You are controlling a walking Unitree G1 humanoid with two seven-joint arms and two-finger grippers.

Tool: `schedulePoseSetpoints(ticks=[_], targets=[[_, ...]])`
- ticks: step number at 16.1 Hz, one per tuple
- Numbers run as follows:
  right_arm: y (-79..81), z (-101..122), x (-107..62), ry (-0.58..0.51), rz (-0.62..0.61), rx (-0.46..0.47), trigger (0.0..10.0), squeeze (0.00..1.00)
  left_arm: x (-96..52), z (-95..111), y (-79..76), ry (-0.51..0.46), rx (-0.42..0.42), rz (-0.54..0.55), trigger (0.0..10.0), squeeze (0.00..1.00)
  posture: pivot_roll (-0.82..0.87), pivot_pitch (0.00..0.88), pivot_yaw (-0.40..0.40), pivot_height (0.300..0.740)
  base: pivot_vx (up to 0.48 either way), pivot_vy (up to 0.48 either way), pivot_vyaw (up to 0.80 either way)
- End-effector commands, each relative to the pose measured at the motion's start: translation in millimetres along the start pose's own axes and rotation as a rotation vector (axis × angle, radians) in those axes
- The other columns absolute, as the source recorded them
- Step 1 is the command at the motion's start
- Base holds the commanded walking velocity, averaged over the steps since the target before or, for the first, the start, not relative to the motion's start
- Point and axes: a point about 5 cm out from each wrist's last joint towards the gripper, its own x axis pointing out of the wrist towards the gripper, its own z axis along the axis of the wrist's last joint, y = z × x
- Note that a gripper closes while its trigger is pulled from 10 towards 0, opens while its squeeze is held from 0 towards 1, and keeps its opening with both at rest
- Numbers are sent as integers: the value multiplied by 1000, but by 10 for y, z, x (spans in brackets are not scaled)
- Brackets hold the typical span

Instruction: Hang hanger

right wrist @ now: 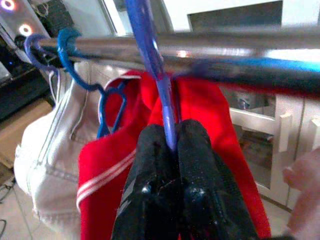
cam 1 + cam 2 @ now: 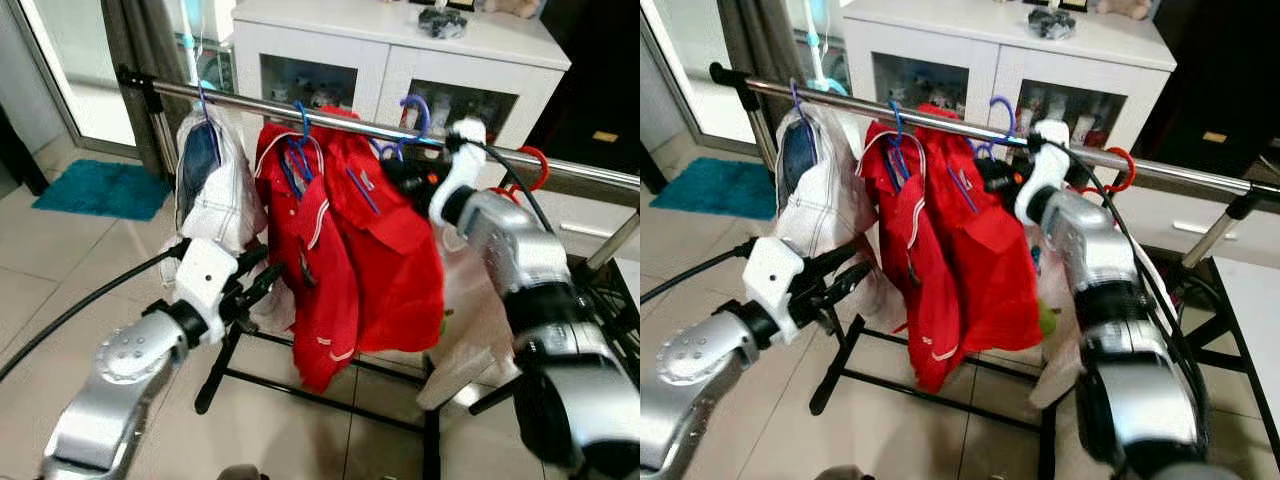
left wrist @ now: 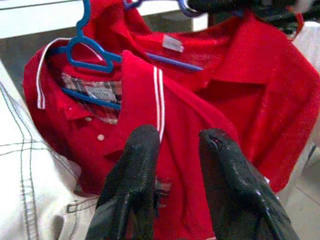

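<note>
A blue hanger (image 1: 155,55) carrying a red shirt (image 2: 400,250) has its hook (image 2: 415,105) over the metal rail (image 2: 330,118). My right gripper (image 1: 171,132) is shut on the hanger's neck just below the rail, seen from the head at the shirt's collar (image 2: 400,175). Lower left of the rack, my left gripper (image 3: 177,137) is open with nothing between its fingers, close to a red polo with white stripes (image 2: 310,260). That polo hangs on its own blue hanger (image 3: 85,50).
A white garment (image 2: 215,180) hangs at the rail's left end and a red hanger (image 2: 535,165) sits further right. Behind the rack stands a white cabinet (image 2: 400,50). The rack's black base bars (image 2: 320,395) cross the tiled floor. A teal mat (image 2: 100,188) lies at far left.
</note>
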Motion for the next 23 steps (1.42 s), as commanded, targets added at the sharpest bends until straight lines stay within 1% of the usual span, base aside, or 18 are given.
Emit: schedulePoseSetpoints(ticks=[1,3,5,6,7,8,9,11,14,17,20,23], targets=[[15,49,-72,-5,1,-34,0,0,49,-47,-13,31,3,30,10000,0,143,0,-56,740,0,0,0],[80,-86,-240,24,-21,-30,0,0,120,-86,-67,36,15,59,10000,0,128,0,-55,740,0,0,0],[180,-259,-441,40,-72,6,0,0,187,-89,-112,20,3,79,10000,0,118,0,-61,740,0,0,0],[230,-340,-522,42,-101,19,0,0,216,-86,-126,17,-4,83,10000,0,112,0,-63,740,0,0,0],[262,-401,-565,34,-125,30,0,0,233,-88,-125,16,-6,91,10000,0,106,0,-61,740,0,0,0],[309,-525,-644,29,-201,40,0,0,262,-92,-118,12,-12,109,10000,0,103,0,-60,740,0,0,0],[367,-597,-712,14,-275,77,0,0,282,-98,-102,8,-14,129,10000,0,97,0,-56,740,0,0,0],[407,-641,-761,11,-320,98,0,0,291,-101,-95,7,-25,141,10000,0,95,0,-56,740,0,0,0],[448,-682,-787,27,-335,98,0,0,300,-101,-89,5,-33,149,10000,0,99,0,-60,740,-261,0,0],[457,-679,-783,31,-335,95,0,0,293,-85,-64,3,-40,158,10000,0,97,0,-62,740,-294,0,0],[462,-684,-810,38,-343,104,0,0,298,-78,-76,4,-43,154,10000,0,87,0,-54,740,-309,0,0],[450,-676,-820,35,-356,104,0,0,327,-76,-57,4,-40,145,10000,0,78,0,-42,740,-304,0,0]])
